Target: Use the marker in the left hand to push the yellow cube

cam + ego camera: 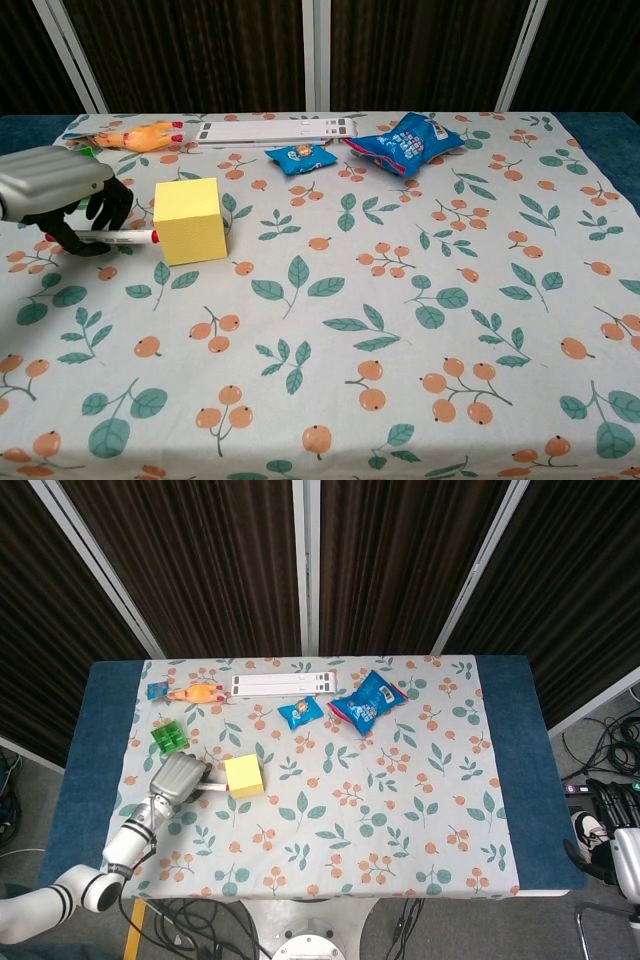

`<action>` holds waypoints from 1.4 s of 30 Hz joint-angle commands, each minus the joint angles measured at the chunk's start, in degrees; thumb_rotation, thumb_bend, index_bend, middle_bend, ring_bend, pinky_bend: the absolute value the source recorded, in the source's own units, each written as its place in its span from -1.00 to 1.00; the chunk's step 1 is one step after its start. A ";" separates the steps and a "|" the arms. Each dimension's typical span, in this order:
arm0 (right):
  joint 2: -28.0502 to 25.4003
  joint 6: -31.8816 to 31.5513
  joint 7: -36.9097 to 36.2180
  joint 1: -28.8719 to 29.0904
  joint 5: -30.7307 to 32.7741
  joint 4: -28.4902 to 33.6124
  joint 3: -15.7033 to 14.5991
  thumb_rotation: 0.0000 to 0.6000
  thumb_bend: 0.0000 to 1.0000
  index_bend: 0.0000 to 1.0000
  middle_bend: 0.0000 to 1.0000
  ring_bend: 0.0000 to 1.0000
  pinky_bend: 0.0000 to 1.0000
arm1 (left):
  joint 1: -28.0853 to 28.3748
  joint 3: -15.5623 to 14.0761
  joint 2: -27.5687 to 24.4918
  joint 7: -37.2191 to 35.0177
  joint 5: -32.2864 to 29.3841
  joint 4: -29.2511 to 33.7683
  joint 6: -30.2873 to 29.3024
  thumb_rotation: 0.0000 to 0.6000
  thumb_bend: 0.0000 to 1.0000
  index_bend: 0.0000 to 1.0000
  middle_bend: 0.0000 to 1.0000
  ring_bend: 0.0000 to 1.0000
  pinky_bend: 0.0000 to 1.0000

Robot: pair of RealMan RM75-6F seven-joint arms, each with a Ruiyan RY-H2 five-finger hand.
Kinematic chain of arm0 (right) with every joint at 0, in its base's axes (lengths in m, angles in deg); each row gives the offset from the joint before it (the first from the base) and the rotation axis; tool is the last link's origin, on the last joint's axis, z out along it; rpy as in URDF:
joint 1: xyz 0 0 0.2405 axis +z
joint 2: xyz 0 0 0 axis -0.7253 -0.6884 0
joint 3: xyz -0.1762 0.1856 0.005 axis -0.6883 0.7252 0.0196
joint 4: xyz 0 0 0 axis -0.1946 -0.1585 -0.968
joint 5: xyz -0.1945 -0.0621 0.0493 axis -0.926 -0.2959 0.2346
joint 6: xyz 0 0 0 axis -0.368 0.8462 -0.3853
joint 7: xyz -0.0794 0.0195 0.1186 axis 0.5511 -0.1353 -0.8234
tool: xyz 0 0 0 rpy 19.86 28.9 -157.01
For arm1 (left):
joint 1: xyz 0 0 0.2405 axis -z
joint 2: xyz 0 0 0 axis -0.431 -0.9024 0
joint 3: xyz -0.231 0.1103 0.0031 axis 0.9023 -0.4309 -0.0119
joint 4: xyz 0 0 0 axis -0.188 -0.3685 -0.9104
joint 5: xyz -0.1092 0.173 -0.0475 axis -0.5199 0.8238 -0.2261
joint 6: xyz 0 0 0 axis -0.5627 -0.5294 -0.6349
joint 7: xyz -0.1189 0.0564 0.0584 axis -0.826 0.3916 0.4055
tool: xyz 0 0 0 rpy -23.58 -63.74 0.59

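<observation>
Head view: the left robot hand (178, 778) grasps the marker (214, 789), whose tip touches the yellow cube (244, 776) just beside the fingers, on the floral desk (420, 810). The right robot hand (608, 810) hangs off the desk edge; its state cannot be determined.

Chest view: the left robot hand (60, 190) clamps the marker (118, 238) level. Its red tip meets the yellow cube (190, 220) directly ahead.

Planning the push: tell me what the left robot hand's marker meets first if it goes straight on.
The left robot hand holds the marker, whose tip is already at the cube; beyond the cube the cloth looks free.
</observation>
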 commanded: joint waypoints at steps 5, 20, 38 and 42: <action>0.11 0.07 -0.10 -0.05 -0.02 -0.14 -0.05 0.82 -0.60 -1.00 -0.81 -1.00 -1.00 | 2.98 1.66 1.18 3.48 -2.63 0.02 2.45 1.00 -0.29 0.42 0.43 0.07 0.15; -0.09 0.01 -0.14 -0.27 0.08 -0.09 -0.02 0.82 -0.60 -1.00 -0.81 -1.00 -1.00 | 9.34 5.03 3.79 10.25 -9.50 -1.04 7.12 1.00 -0.29 0.42 0.43 0.07 0.15; -0.55 -0.30 0.24 -0.68 0.24 0.53 0.01 0.82 -0.60 -1.00 -0.81 -1.00 -1.00 | 15.38 6.63 8.34 15.33 -17.30 -5.53 10.21 1.00 -0.28 0.42 0.43 0.07 0.15; -0.51 -0.37 0.04 -0.78 0.11 0.29 -0.08 0.82 -0.60 -1.00 -0.80 -1.00 -1.00 | 14.93 6.08 7.37 16.51 -19.35 -5.74 9.96 1.00 -0.28 0.42 0.43 0.07 0.16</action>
